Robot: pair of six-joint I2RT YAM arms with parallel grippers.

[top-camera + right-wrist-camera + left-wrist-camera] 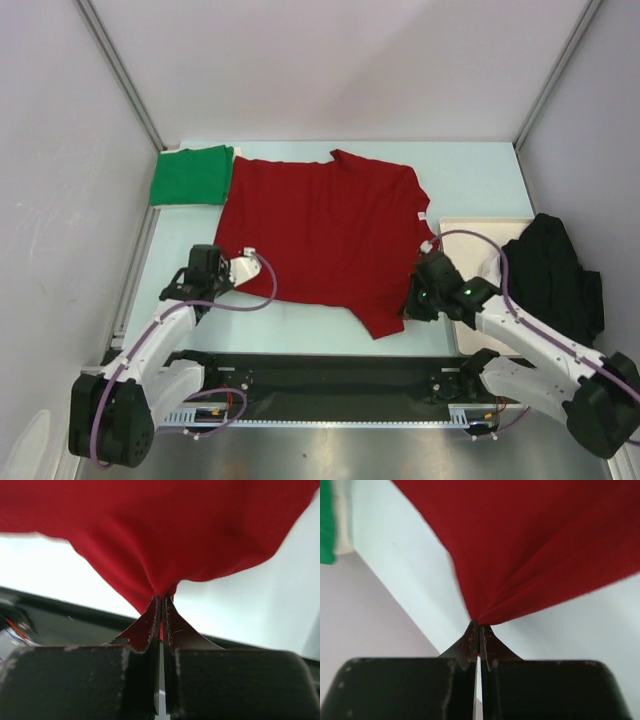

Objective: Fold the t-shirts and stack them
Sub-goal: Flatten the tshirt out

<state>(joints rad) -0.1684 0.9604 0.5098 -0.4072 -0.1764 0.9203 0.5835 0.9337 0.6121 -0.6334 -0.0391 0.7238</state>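
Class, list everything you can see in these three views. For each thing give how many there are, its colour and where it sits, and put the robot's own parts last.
red t-shirt: one, deep red, spread over the middle of the table.
green t-shirt: one, bright green, folded at the far left corner, next to the red t-shirt.
black garment: one, black, bunched at the right edge, partly on the board.
board: one, cream, flat on the right side of the table.
table: one, pale blue, beneath everything.
left gripper: one, black, shut on the red t-shirt's near left edge.
right gripper: one, black, shut on the red t-shirt's near right edge.
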